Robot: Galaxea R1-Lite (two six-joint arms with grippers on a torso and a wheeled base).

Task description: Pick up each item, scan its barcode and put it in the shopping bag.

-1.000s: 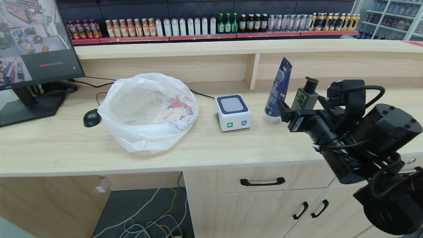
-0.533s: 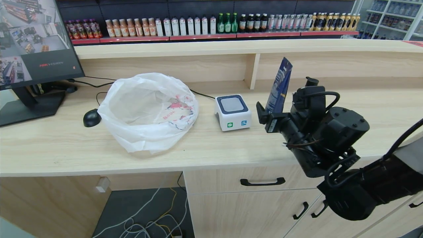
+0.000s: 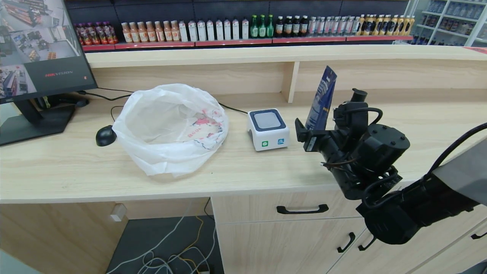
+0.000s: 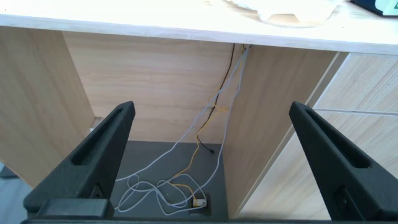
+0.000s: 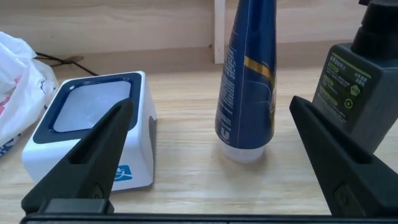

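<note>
A white plastic shopping bag [image 3: 171,125] stands open on the wooden counter [image 3: 76,167], left of the white barcode scanner [image 3: 267,129]. Right of the scanner a blue tube [image 3: 321,99] stands upright on its cap. Beside it is a grey-green bottle [image 3: 358,95], mostly hidden by my right arm. My right gripper [image 3: 304,134] hovers just in front of the tube, open and empty. Its wrist view has the tube [image 5: 249,81] between the spread fingers, the bottle [image 5: 348,87] and scanner [image 5: 93,130] to the sides. My left gripper [image 4: 212,111] is open below the counter edge.
A monitor [image 3: 38,49] and a black mouse [image 3: 105,136] sit at the counter's left. A raised ledge with an upright divider [image 3: 291,82] runs behind the items. Drawers with black handles [image 3: 302,209] are below. Loose cables [image 4: 186,174] lie on the floor under the counter.
My right arm has swung left and forward, from beside the bottle to in front of the blue tube, now covering most of the bottle. The items, scanner and bag have not moved.
</note>
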